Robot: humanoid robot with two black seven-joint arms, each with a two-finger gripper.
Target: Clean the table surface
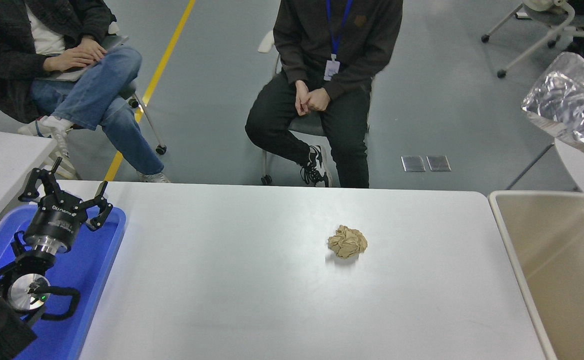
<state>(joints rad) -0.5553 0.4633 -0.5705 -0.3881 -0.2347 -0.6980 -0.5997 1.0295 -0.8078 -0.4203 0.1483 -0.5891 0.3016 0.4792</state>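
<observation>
The white table surface [221, 290] fills the lower picture. A crumpled tan paper ball [348, 241] lies on it, right of the middle. A crinkled silver foil bag [569, 100] hangs in the air at the right edge, beyond the table's far right corner; whatever holds it is out of frame. My right gripper is out of view. My left gripper [66, 189] is parked at the lower left over the blue tray, its fingers spread open and holding nothing.
A beige bin [503, 220] stands against the table's right end. A blue tray [94, 270] sits at the left end. Two people sit at the far side. Smaller white tables [1, 155] flank both sides.
</observation>
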